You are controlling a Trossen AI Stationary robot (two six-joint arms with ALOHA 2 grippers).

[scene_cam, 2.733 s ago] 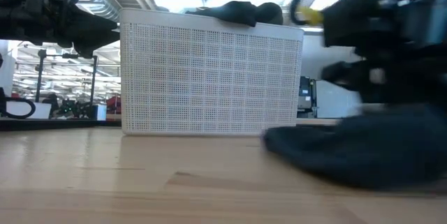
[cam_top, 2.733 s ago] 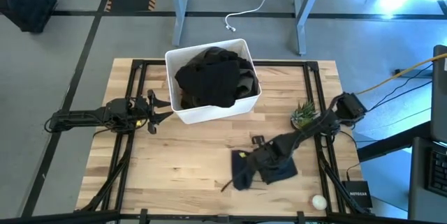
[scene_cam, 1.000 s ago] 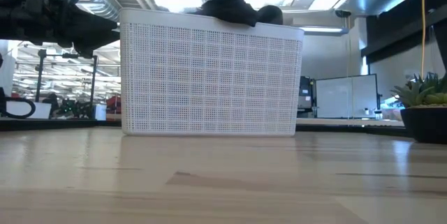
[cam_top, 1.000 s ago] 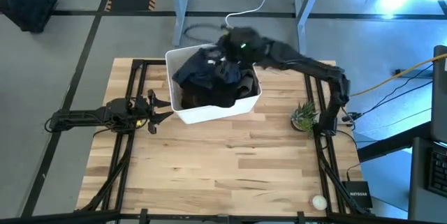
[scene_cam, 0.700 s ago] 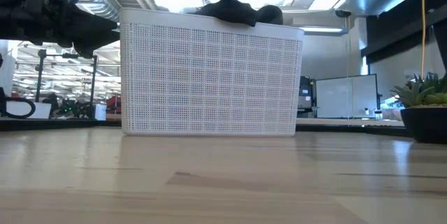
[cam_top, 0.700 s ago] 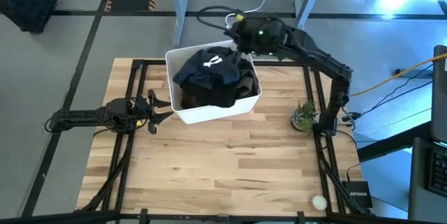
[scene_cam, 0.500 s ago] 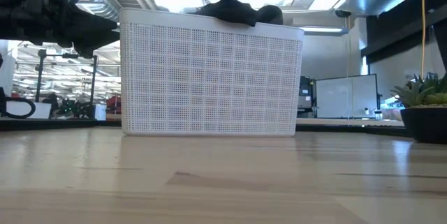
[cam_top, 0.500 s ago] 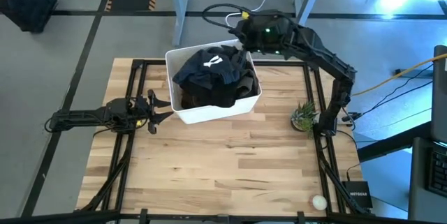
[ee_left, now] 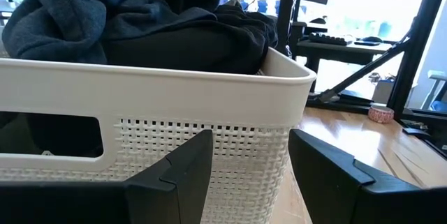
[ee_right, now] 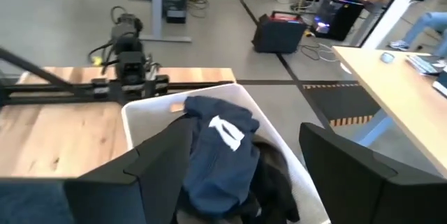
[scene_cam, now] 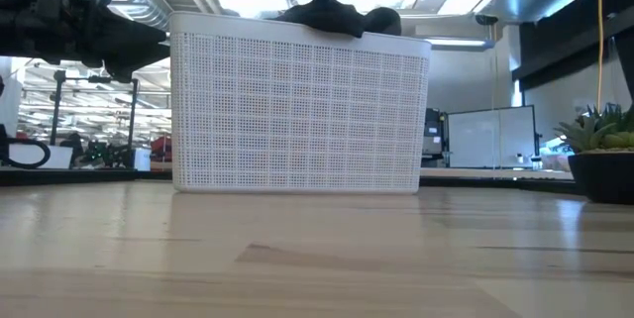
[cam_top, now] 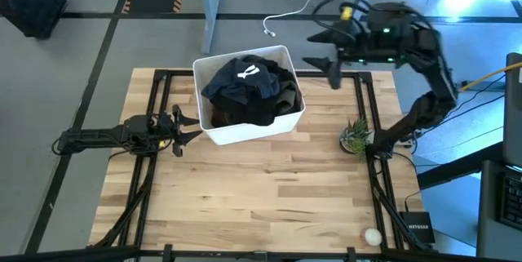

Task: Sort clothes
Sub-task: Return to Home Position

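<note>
My right gripper (cam_top: 323,56) hangs just off the far right corner of the white bin (cam_top: 245,135), fingers spread wide and holding nothing. My left gripper (cam_top: 186,128) rests beside the bin's left wall, fingers also apart. The clothes (cam_top: 253,103) lie heaped inside the bin, with the navy piece (cam_top: 243,78) on top.

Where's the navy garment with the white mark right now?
High view: the navy garment lies on top of the dark clothes in the white bin, by the table's upper edge in that picture.
</note>
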